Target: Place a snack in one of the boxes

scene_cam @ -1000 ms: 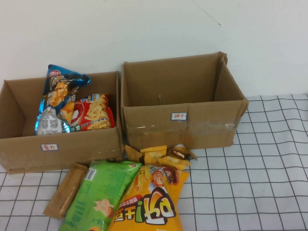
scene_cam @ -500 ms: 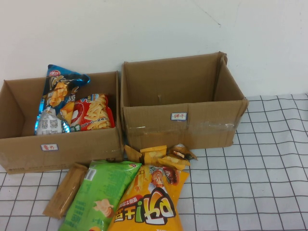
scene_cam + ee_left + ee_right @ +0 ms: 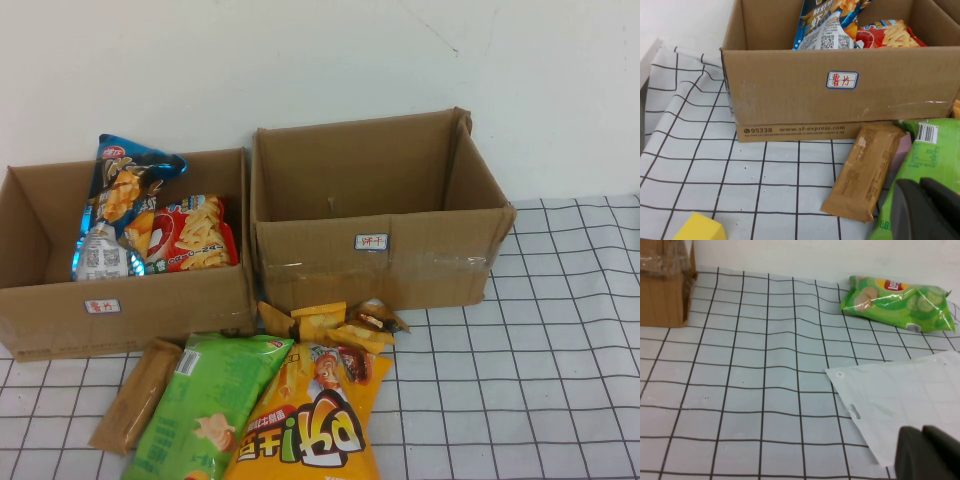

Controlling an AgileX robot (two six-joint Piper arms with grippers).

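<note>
The brown snack bar point(image 3: 865, 172) lies on the bench just near of the left box point(image 3: 790, 100), long axis running toward it, well ahead of and below the left gripper point(image 3: 922, 210), while the right gripper point(image 3: 927, 452) sits well off right; neither gripper's opening can be told.
</note>
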